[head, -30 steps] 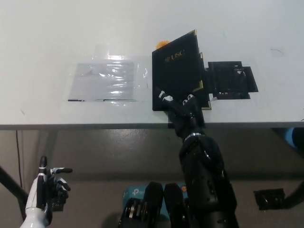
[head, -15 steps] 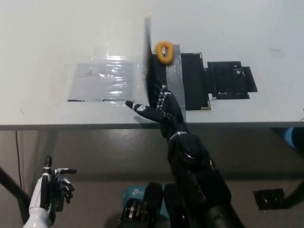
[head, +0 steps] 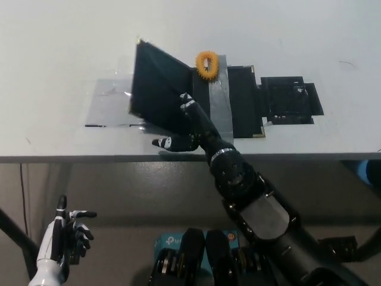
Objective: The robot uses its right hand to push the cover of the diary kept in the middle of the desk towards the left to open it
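While the cover (head: pixel 156 89) stands tilted past upright, the right hand (head: pixel 189 128), fingers together and holding nothing, should push leftward gently until the cover lies flat. The diary (head: pixel 238 101) is black, mid-desk (head: pixel 59 47) near the front edge, an orange ring (head: pixel 206 64) on it. The left hand (head: pixel 62 238) rests low, fingers loosely apart.

Black right arm reaching up from the bottom right, stretched long and slanted to the left. Right hand (head: pixel 189 128) flat, fingers held together, thumb sticking out to the left. White left hand (head: pixel 59 235) low in the bottom left corner, resting, fingers loosely curled, holding nothing.
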`<act>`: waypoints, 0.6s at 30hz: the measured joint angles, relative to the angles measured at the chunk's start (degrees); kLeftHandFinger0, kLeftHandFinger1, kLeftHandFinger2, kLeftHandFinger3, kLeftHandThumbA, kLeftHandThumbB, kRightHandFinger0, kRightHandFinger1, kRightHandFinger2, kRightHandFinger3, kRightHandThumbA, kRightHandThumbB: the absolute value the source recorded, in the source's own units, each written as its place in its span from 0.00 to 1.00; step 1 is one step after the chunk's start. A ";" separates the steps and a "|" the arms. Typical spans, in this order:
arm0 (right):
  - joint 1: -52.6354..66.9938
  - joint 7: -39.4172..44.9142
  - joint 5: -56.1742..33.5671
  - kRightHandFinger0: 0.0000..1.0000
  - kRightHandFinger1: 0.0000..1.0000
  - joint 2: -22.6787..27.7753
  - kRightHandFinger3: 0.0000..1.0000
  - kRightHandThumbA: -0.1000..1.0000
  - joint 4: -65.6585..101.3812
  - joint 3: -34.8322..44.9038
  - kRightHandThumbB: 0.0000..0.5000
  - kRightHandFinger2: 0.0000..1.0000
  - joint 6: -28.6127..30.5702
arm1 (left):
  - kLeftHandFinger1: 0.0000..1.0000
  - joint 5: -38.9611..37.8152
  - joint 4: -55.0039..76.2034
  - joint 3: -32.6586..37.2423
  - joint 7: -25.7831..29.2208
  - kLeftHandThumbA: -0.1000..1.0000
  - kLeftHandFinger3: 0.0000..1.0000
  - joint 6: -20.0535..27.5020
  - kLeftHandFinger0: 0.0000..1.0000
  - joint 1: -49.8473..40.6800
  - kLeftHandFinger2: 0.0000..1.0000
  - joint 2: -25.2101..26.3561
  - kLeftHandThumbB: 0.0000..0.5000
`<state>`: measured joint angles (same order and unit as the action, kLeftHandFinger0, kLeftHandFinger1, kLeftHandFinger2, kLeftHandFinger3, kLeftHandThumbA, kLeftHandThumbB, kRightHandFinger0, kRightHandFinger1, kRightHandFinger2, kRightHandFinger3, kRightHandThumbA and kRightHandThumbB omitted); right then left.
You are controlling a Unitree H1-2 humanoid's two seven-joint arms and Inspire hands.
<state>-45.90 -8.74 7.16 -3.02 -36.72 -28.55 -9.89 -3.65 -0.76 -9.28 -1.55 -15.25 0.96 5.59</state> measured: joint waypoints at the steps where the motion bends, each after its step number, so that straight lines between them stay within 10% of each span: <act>1: -0.11 0.66 1.14 0.68 0.82 0.71 1.00 1.00 0.17 -1.90 0.68 0.91 -0.09 | 0.25 0.05 0.03 0.06 -0.03 1.00 0.42 -0.03 0.22 0.01 0.27 0.19 0.96; 3: -0.14 1.75 3.21 0.31 0.46 1.55 1.00 1.00 0.56 -4.45 0.71 0.59 -0.42 | 0.27 0.18 0.18 0.30 -0.06 1.00 0.42 -0.11 0.26 0.05 0.27 0.76 0.94; 5: -0.13 3.06 5.78 0.22 0.33 2.12 1.00 1.00 0.94 -7.00 0.73 0.46 -1.13 | 0.24 0.36 0.24 0.67 -0.13 1.00 0.39 -0.19 0.24 0.34 0.25 1.60 0.95; 8: -0.16 3.70 8.59 0.41 0.57 2.68 1.00 1.00 0.96 -8.73 0.74 0.69 -1.77 | 0.22 0.40 0.21 1.15 -0.20 1.00 0.38 -0.27 0.23 1.21 0.22 2.12 0.95; 9: -0.27 3.78 9.35 0.72 0.92 2.82 1.00 1.00 0.96 -9.20 0.76 1.00 -1.91 | 0.23 0.41 0.21 1.35 -0.21 1.00 0.36 -0.26 0.24 1.46 0.22 2.19 0.94; 12: -0.49 4.42 11.94 0.75 0.94 2.91 1.00 1.00 0.98 -10.61 0.77 1.00 -2.19 | 0.23 0.40 0.19 2.29 -0.29 1.00 0.36 -0.26 0.24 2.34 0.22 2.23 0.94; 13: -0.44 4.53 12.58 0.58 0.75 2.88 1.00 1.00 0.98 -10.86 0.77 0.87 -2.21 | 0.25 0.39 0.19 2.51 -0.32 1.00 0.39 -0.26 0.26 2.52 0.22 2.23 0.98; 15: -0.38 4.98 14.00 0.51 0.71 2.79 1.00 1.00 1.00 -11.75 0.92 0.83 -2.25 | 0.24 0.41 0.23 2.92 -0.41 1.00 0.39 -0.54 0.24 2.84 0.21 2.24 0.94; 17: -0.38 5.25 15.68 0.81 0.97 2.69 1.00 1.00 1.07 -12.91 0.90 1.00 -2.63 | 0.24 0.42 0.24 3.19 -0.53 1.00 0.40 -0.83 0.24 3.05 0.21 2.30 0.96; 18: -0.38 5.26 16.32 0.76 0.90 2.57 1.00 1.00 0.81 -13.13 0.89 0.94 -2.63 | 0.24 0.42 0.24 3.31 -0.57 1.00 0.40 -0.91 0.24 3.11 0.21 2.36 0.97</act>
<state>-46.28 -3.48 23.48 -0.45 -35.92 -41.68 -12.52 -3.23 -0.52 -5.97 -2.12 -16.15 4.07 7.94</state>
